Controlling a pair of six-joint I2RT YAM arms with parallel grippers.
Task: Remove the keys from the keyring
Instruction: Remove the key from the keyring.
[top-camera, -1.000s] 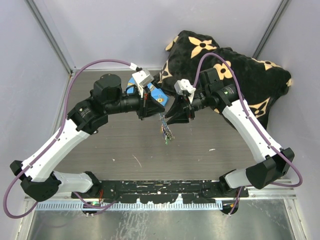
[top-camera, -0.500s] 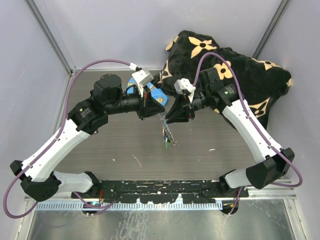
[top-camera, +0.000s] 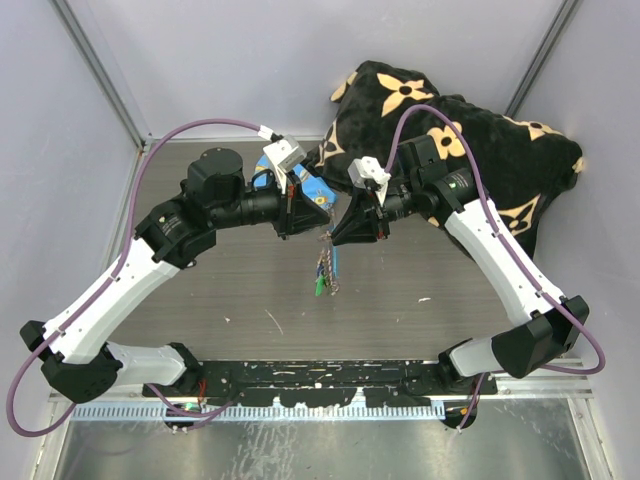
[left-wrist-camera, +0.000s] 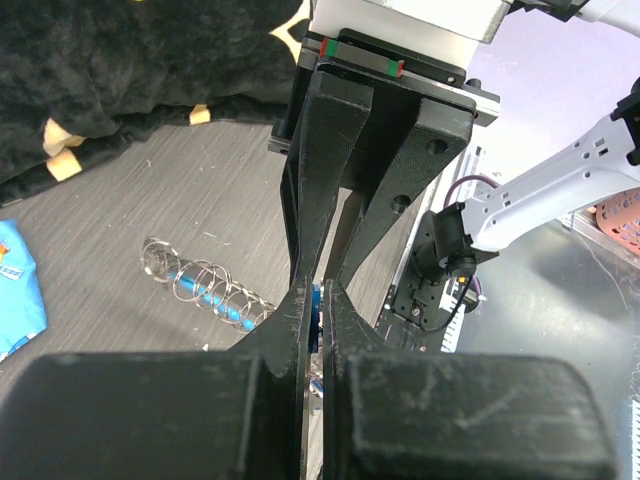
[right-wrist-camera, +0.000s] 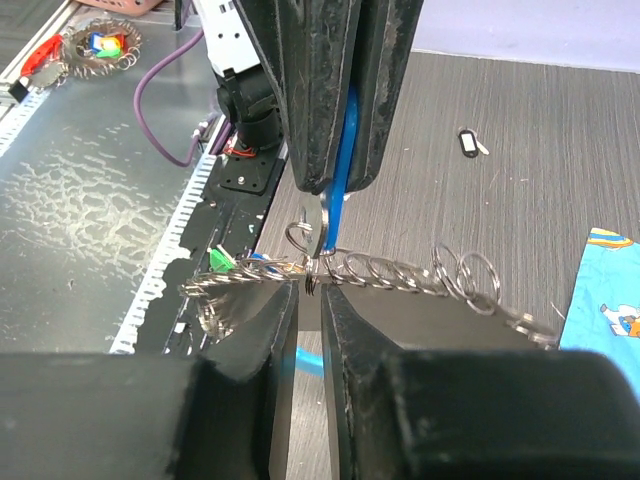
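Top view: the tips of my left gripper (top-camera: 322, 226) and right gripper (top-camera: 336, 236) meet over the keyring (top-camera: 325, 262) and cover its upper end. The keys (top-camera: 318, 286) are too small to count; only a green speck reads.

Left wrist view: my own fingers (left-wrist-camera: 280, 330) block the keyring's near end.

Right wrist view: my fingers (right-wrist-camera: 250, 330) hide part of the keys. Whether they pinch the ring cannot be told. The blue cloth (right-wrist-camera: 610, 290) is cut off by the right edge. A dark tag (right-wrist-camera: 468, 142) on the table is too small to identify.
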